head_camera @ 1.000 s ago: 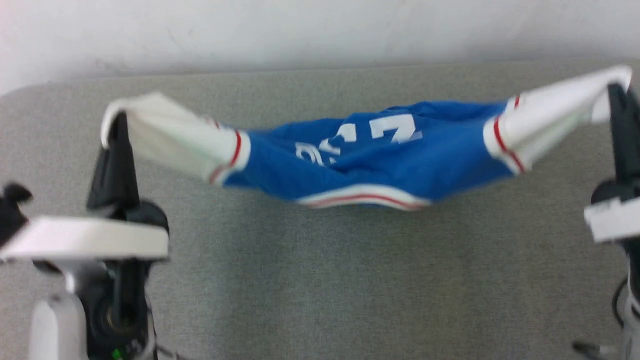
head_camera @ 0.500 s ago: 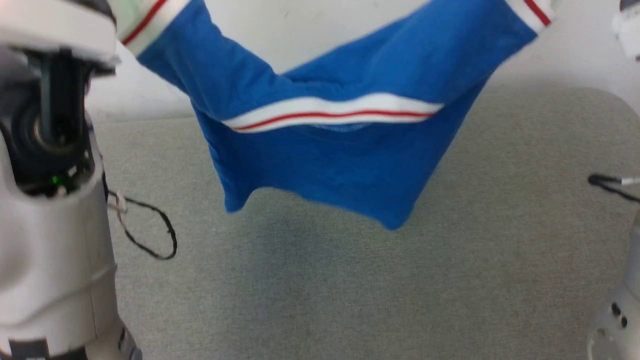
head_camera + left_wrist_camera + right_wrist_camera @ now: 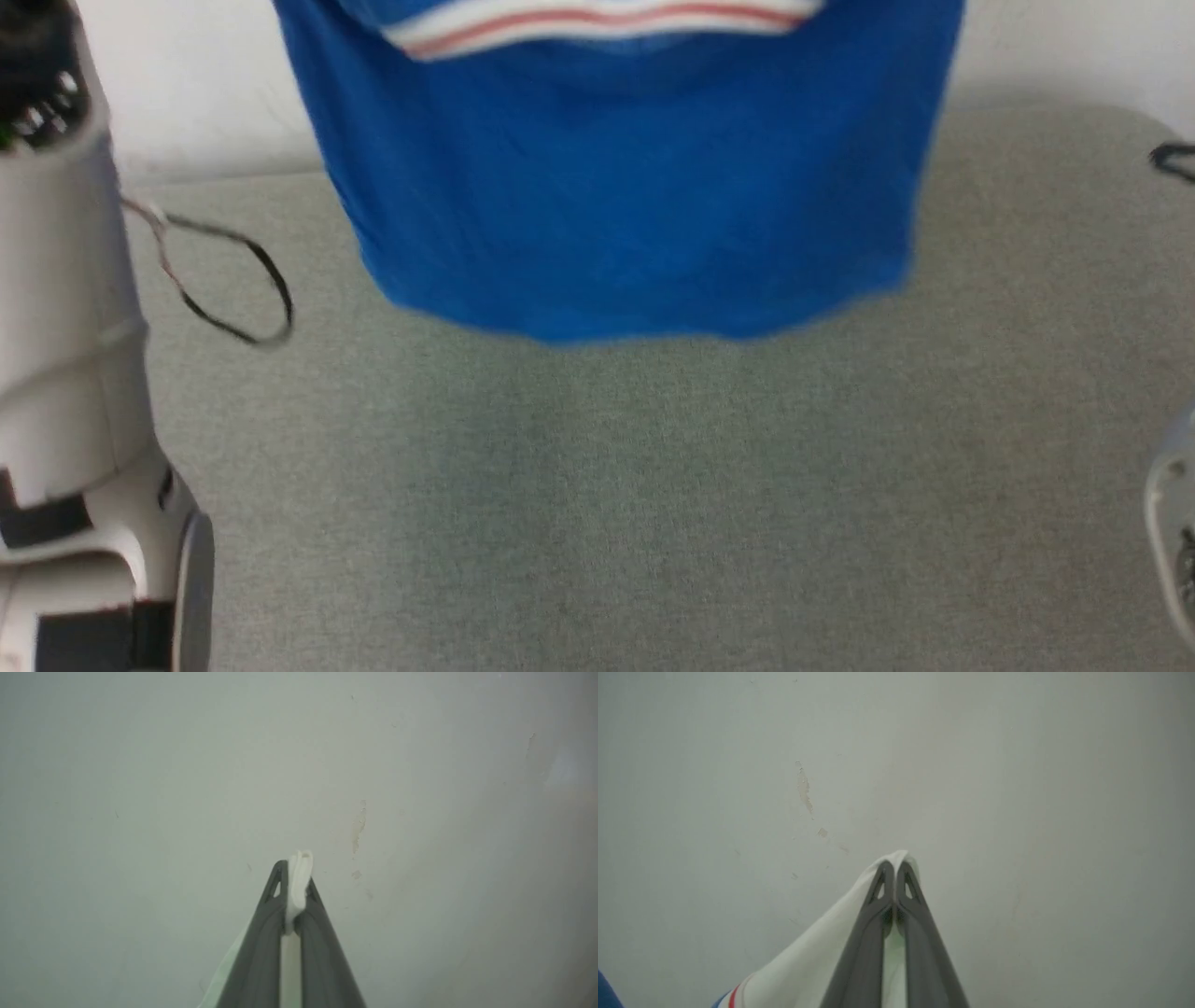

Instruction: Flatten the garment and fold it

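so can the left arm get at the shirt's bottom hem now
Probably not. The left arm's fingers are shut on a white sleeve of the shirt, holding it up. The hem hangs unobstructed over the table, but that arm is busy.

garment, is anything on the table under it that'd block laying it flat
Nothing visible does. The garment hangs above the grey table, with no object below its hem. A black cable loop dangles off to its left, beside the robot's arm.

Head camera looks forward and down across the grey bench (image 3: 597, 523) toward the wall (image 3: 1074, 47); both wrist cameras face that wall nearby, sharing its chipped patch (image 3: 358, 828).
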Tool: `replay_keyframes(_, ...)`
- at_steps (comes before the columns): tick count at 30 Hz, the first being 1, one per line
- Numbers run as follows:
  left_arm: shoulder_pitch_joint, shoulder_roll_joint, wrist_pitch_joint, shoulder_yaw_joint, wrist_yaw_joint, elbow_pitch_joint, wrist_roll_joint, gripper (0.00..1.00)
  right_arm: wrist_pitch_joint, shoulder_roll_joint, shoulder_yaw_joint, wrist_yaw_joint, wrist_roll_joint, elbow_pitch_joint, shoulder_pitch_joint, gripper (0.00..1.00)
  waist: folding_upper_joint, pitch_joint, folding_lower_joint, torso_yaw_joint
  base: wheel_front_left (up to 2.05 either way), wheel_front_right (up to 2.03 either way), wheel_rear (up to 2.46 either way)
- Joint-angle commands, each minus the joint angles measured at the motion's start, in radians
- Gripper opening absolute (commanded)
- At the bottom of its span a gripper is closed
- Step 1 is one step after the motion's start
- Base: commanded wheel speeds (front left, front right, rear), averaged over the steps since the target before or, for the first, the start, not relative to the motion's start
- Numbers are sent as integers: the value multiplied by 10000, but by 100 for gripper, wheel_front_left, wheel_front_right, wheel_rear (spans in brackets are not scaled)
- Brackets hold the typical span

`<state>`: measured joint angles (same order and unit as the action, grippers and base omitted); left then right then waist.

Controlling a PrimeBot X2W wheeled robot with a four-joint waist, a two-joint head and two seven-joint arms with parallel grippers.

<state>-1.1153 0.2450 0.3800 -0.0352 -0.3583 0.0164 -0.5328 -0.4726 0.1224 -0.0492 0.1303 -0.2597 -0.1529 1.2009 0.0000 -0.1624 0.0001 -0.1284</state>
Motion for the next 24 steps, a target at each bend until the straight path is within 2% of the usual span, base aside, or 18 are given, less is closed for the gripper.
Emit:
replay_keyframes(1,-504,17,-264,42,-43,172,151,0,220,86,-18,4,146,-280,409,0,0,-864,-1,-81,0,0,0)
replay_keyframes(6,-2056,-3,-1132,-28,-56,1131,558,0,1040,306,-162,4,572,-1449,1768,0,0,-1971,-1,-46,0,0,0)
replay_keyframes(11,-3619,-228,-2099,29,380,1998,394,0,1662,704,-235,4,900,-1974,2894,0,0,-3322,-1,23,0,0,0)
replay_keyframes(17,-4055,-370,-3015,240,1312,2953,-211,0,2281,946,-350,4,734,-2190,2926,0,0,-4464,-1,48,0,0,0)
replay_keyframes(21,-3740,-331,-3027,164,2098,2856,-632,0,2650,1184,-175,4,320,-2012,2573,0,0,-4869,-1,85,0,0,0)
replay_keyframes(24,-3176,-297,-2778,130,2432,2400,-934,0,2673,1468,-4,4,-275,-1501,2054,0,0,-4943,-1,184,0,0,0)
